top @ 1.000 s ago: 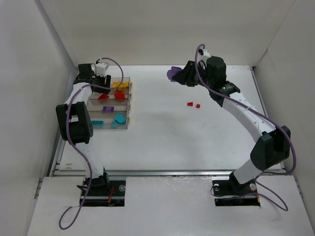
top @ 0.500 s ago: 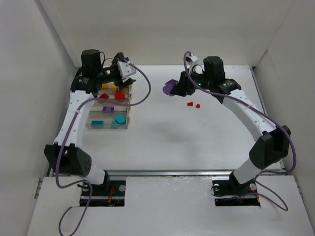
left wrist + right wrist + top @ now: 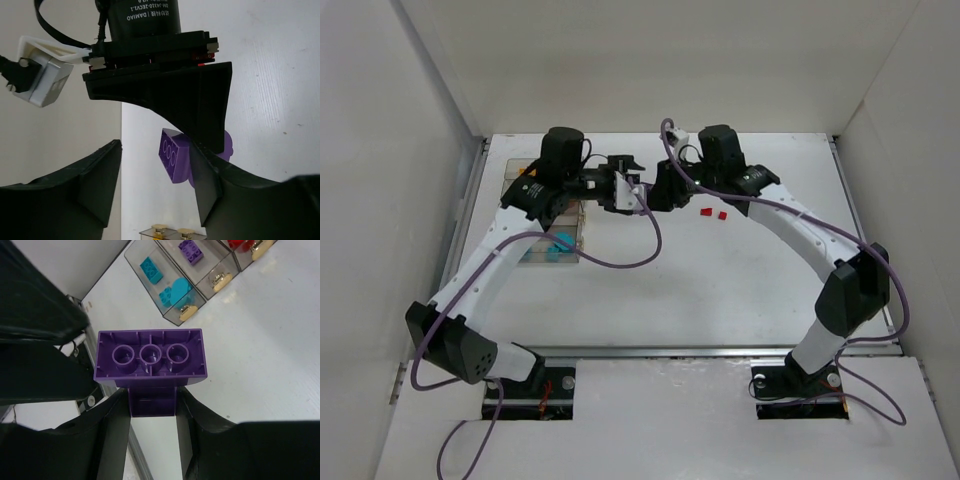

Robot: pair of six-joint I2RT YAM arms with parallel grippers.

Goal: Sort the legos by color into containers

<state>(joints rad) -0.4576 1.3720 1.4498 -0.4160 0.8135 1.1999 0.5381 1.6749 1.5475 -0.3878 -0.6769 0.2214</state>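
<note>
so right now both arms are reaching in toward each other just off the right-hand side of the containers [image 3: 146, 286], going by the top camera. the right gripper [image 3: 152, 407] is clamped on a purple lego [image 3: 150, 357]. its fingers pinch a narrower purple bit at the base. the wider brick sticks out past the fingertips, hollow underside and three round tubes facing the wrist camera. it's held up in the air beside the containers, above the white table [image 3: 720, 290], not in any compartment.

the left gripper [image 3: 150, 192] sits face to face with it, on the containers' side. its jaws are apart with nothing between them. from the left wrist view the purple lego shows through the gap beyond the fingers, close to the one on the right of that view. can't tell if it's touching.

as for the containers, the left arm [image 3: 485, 265] covers most of them in the top view. the right wrist view shows more:
- the end compartment has three cyan legos [image 3: 150, 269], one a plain brick, one a smaller brick and one more rounded
- the next one along has a purple brick [image 3: 191, 250]
- the one after that has a red piece [image 3: 240, 244], cut off by the frame edge
- there are gold knobs [image 3: 187, 312] on the compartment ends

two small red legos [image 3: 705, 212] lie on the table out past the grippers, just beside each other and well apart from the containers.
</note>
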